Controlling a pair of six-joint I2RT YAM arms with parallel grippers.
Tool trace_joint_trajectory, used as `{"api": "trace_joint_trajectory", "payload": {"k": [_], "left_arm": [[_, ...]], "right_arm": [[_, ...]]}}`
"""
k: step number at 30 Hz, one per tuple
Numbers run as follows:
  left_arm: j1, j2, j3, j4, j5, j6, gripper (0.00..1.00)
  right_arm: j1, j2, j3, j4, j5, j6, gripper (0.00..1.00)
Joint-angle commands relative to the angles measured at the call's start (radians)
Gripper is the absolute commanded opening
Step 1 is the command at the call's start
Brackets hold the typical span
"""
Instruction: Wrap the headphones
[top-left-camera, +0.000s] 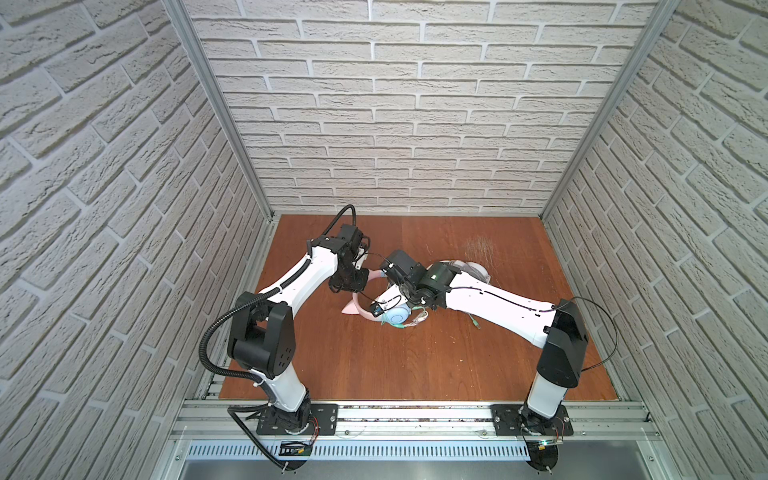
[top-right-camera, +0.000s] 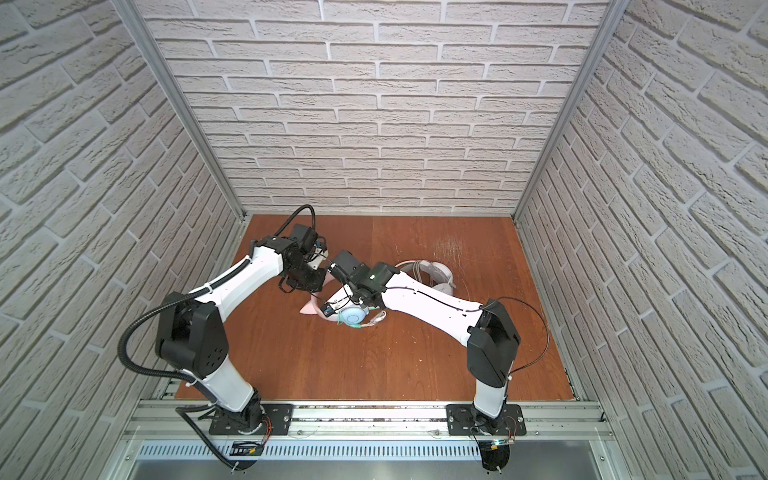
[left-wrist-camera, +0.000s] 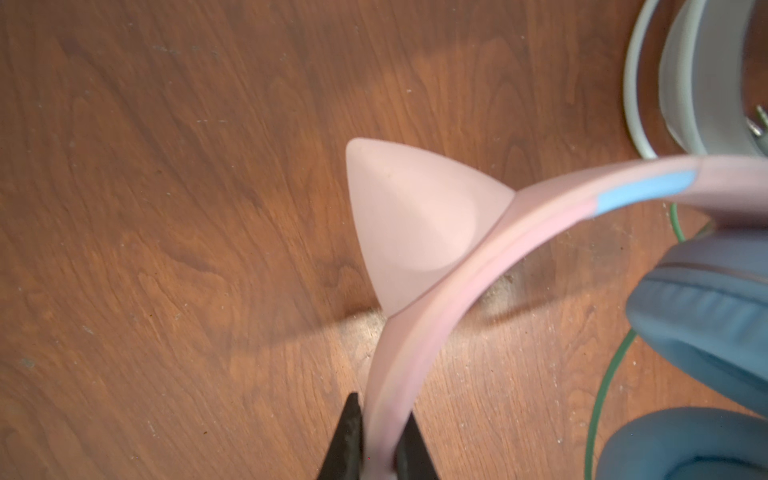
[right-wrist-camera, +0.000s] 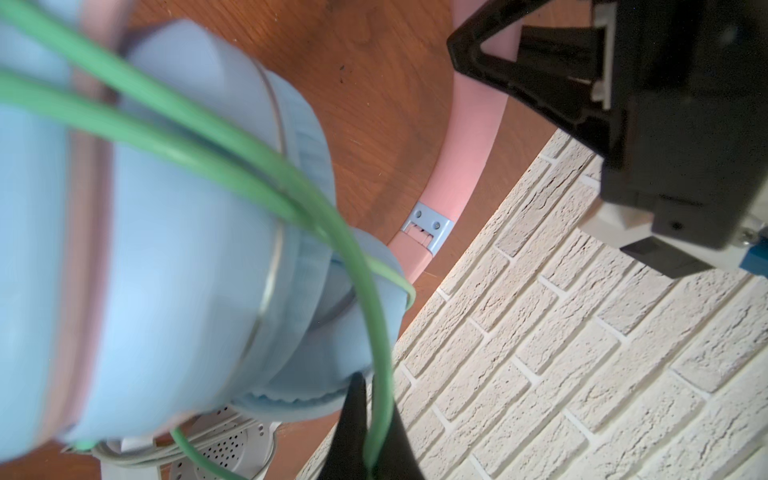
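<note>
On the left, the left arm (top-left-camera: 291, 282) reaches in, and the left jaws are narrowed onto the pink headband (left-wrist-camera: 436, 299), pinching it edge-on just beside a cat ear (left-wrist-camera: 411, 220). To my eye that grip is an anchor: it keeps the pink pair from sliding on the table (top-left-camera: 415, 365) while the cord goes round.

Towards the middle, the blue earcups (right-wrist-camera: 187, 249) sit folded together low by the table. The green cable (right-wrist-camera: 232, 166) already crosses the nearer cup in two strands, then loops down. The right jaws are closed on that cable, with the thin cord running between the tips. This looks like the working grip, feeding another turn around the cups under some tension.

Further right and towards the back wall lies the white pair (top-right-camera: 432, 272), partly hidden by the right arm (top-left-camera: 490, 303). Nothing holds it, and its pale cable seems gathered around it.

By count there are two arms, two pairs of headphones, two cat ears, two blue earcups and one green cable showing two passes over the cup.
</note>
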Motion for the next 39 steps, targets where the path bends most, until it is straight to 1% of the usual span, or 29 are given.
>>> {"api": "trace_joint_trajectory", "payload": {"k": [1, 11, 13, 15, 19, 24, 28, 34, 39], "left_arm": [[-0.005, -0.045, -0.011, -0.014, 0.072, 0.038, 0.0], [-0.015, -0.052, -0.013, -0.044, 0.07, 0.063, 0.0], [-0.016, -0.062, -0.016, -0.045, 0.07, 0.068, 0.0], [-0.016, -0.07, -0.021, -0.046, 0.07, 0.069, 0.0], [-0.015, -0.087, -0.03, -0.049, 0.075, 0.075, 0.0], [-0.016, -0.105, -0.039, -0.052, 0.089, 0.084, 0.0], [-0.015, -0.122, -0.045, -0.057, 0.104, 0.097, 0.0], [-0.009, -0.157, -0.058, -0.057, 0.126, 0.108, 0.0], [0.007, -0.188, -0.067, -0.069, 0.149, 0.121, 0.0]], "right_arm": [[-0.03, 0.01, 0.028, 0.018, -0.1, 0.042, 0.05], [-0.083, 0.087, 0.104, -0.055, -0.202, 0.106, 0.08], [-0.094, 0.108, 0.121, -0.063, -0.214, 0.125, 0.12], [-0.099, 0.13, 0.138, -0.054, -0.2, 0.158, 0.18], [-0.114, 0.166, 0.174, -0.091, -0.215, 0.215, 0.2], [-0.153, 0.16, 0.163, -0.098, -0.3, 0.297, 0.23], [-0.193, 0.152, 0.178, -0.112, -0.4, 0.388, 0.28], [-0.242, 0.153, 0.183, -0.138, -0.52, 0.508, 0.31], [-0.286, 0.15, 0.173, -0.135, -0.609, 0.647, 0.35]]}}
